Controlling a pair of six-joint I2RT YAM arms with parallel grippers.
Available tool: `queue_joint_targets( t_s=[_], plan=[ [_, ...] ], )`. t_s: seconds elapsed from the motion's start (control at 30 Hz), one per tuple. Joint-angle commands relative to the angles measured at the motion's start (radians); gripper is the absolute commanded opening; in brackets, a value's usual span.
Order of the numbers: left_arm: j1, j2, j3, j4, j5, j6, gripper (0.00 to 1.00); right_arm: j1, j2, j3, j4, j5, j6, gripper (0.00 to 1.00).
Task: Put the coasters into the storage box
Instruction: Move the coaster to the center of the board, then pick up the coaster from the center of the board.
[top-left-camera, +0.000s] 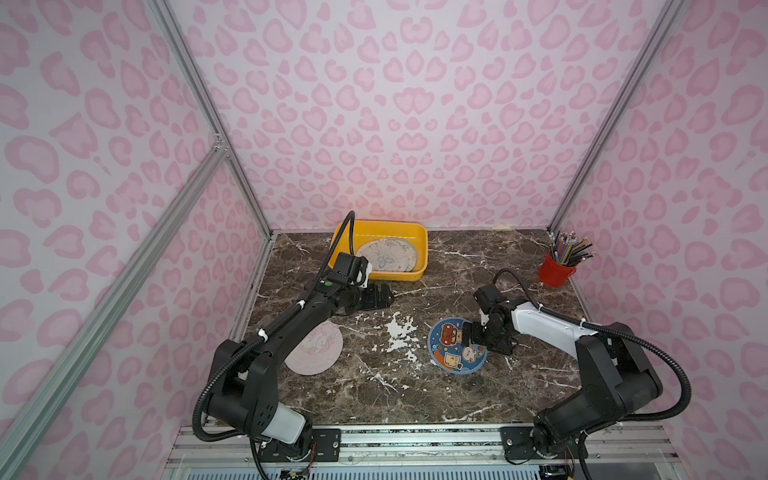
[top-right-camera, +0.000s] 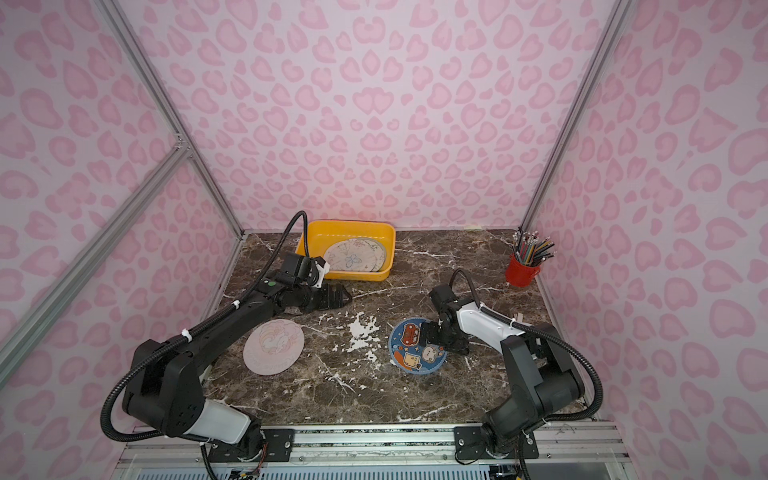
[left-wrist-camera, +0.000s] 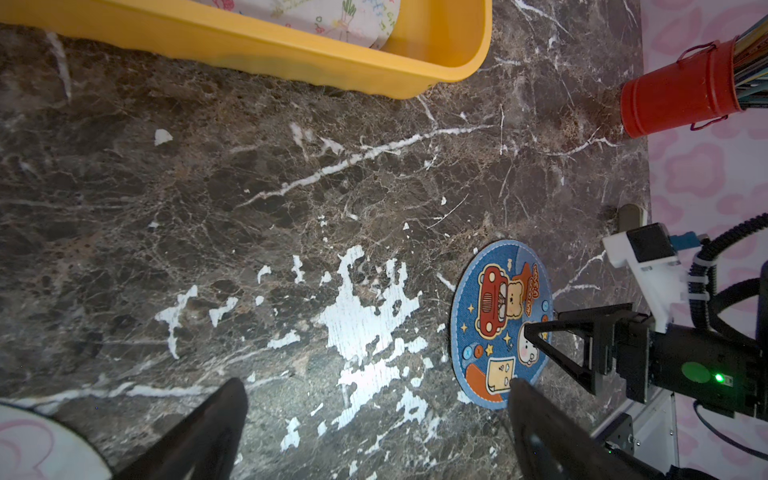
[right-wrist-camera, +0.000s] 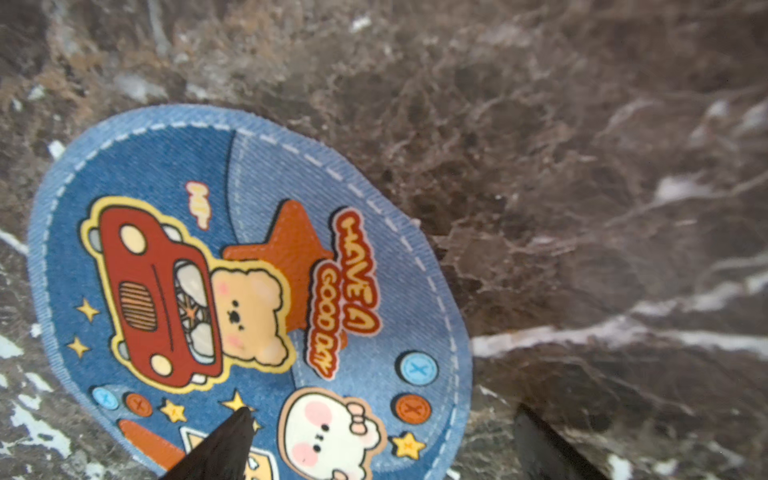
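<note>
Blue coaster (top-left-camera: 449, 353) lies flat on the counter (top-left-camera: 374, 395), its right edge between the spread fingers of the right pincer (right-wrist-camera: 382, 411). Left pincer (top-left-camera: 380, 297), also apart, is near the storage box (top-left-camera: 415, 230).

coasters (top-left-camera: 384, 255) in storage box (top-left-camera: 386, 230), rear | pencil cup (top-left-camera: 556, 271) right of it

In both top views the left arm (top-left-camera: 286, 328) covers the left end of the storage box, and in the top left one also the far-left part of the pink coaster (top-left-camera: 320, 349). How many coasters (top-left-camera: 386, 255) overlap inside cannot be told, and their prints are too small to read. The right gripper (top-left-camera: 477, 336) hides the blue coaster (top-left-camera: 446, 349) at its right edge; contact is unclear. In the right wrist view the picture's edge cuts that coaster off, and the far table (right-wrist-camera: 582, 104) is blurred.
</note>
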Motion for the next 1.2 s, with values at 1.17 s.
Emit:
queue_joint_targets(
  t_s=[1.17],
  plan=[
    [-0.150, 0.068, -0.190, -0.012, -0.151, -0.112, 0.63, 0.213, 0.131, 0.183, 0.163, -0.149, -0.031, 0.82]
  ],
)
